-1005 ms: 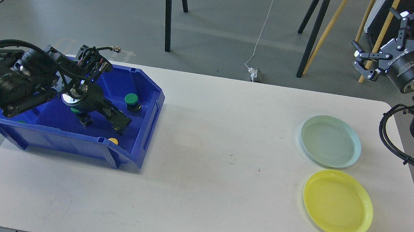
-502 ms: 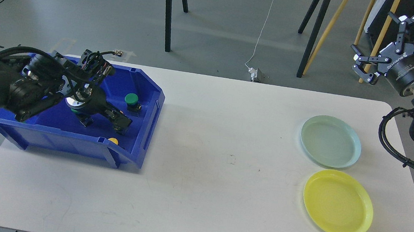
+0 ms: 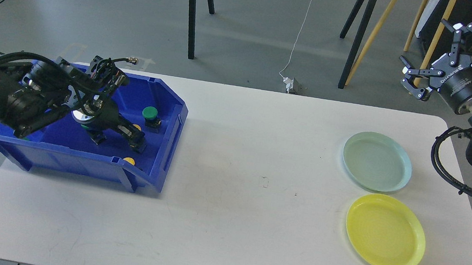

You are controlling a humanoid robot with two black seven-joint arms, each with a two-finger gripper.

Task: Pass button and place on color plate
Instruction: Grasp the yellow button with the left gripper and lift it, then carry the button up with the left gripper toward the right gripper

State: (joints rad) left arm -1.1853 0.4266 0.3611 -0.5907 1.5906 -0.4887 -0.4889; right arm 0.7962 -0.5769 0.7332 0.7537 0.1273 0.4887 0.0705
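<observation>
starting at the blue bin (image 3: 163, 160) on the left of the table (image 3: 231, 220), my left gripper (image 3: 135, 136) is reaching down inside it. its fingers seem to sit around something small with a spot of yellow showing, but they are dark against the bin floor and i cannot tell if they are closed or apart. a green button (image 3: 150, 113) stands just behind the gripper toward the bin's far wall, and a yellow button (image 3: 129, 161) lies against the bin's near wall, partly hidden by the rim.

these buttons look like small hard plastic pieces, light, with a smooth domed cap on a dark blocky base. i'd judge the cap slippery and the base the better place to pinch, across its flat sides, so it won't squirt out or tip during the handover.

well to the right of the bin lie the pale green plate (image 3: 377, 161) and, just nearer me, the yellow plate (image 3: 385, 232), both without buttons. beyond them my right gripper (image 3: 442, 51) hangs raised off the table's far corner, fingers spread wide, holding nothing.
</observation>
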